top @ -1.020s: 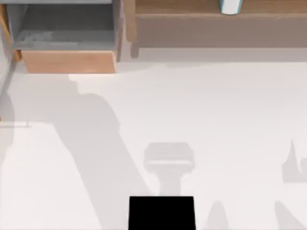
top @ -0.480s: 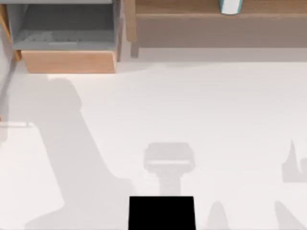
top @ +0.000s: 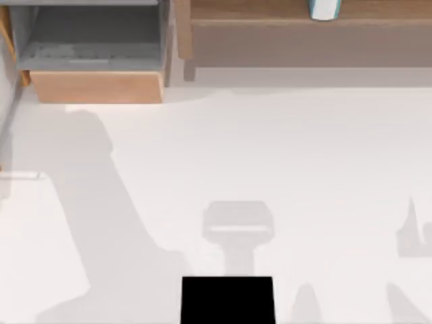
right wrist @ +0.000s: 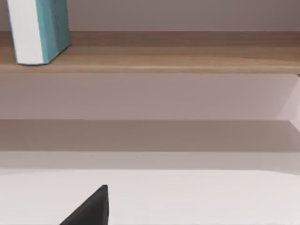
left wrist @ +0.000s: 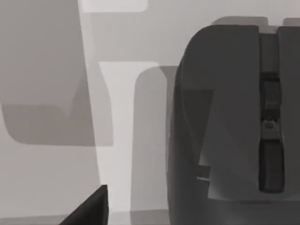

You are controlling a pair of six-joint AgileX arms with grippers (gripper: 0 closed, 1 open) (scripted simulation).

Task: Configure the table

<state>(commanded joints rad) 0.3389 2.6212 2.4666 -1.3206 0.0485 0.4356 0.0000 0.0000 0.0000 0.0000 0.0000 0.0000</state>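
White table (top: 283, 148), teal-white book (right wrist: 38, 29) shelved

Wooden shelf unit (top: 297, 30) along far edge; grey box with wood front (top: 94, 61) at far left; soft shadows throughout.

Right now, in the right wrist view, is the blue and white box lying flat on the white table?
No. The blue and white box stands upright on the wooden shelf, above the table.
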